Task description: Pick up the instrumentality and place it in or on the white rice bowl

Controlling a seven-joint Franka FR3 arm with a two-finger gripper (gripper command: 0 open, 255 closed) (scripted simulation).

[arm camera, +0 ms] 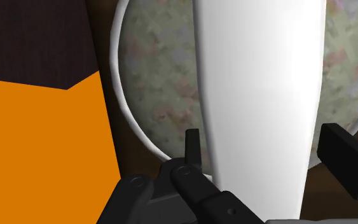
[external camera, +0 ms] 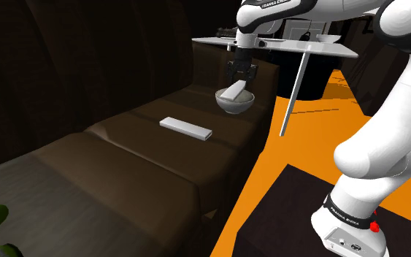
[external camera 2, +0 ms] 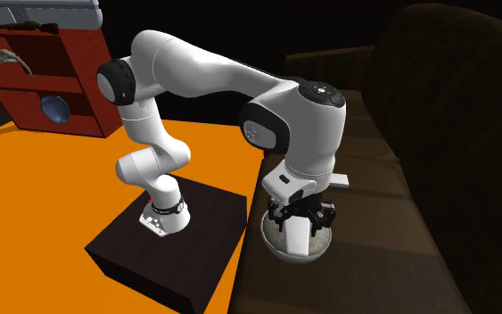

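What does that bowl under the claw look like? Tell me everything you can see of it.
The bowl is small and round, with a thin white rim and a greyish outside. The wrist view shows a mottled grey, green and pink inside. It stands upright on the dark brown sofa seat, near the front edge by the orange floor. A flat white slab sits tilted over its opening, and I can't tell whether the two touch. The claw hangs right above.
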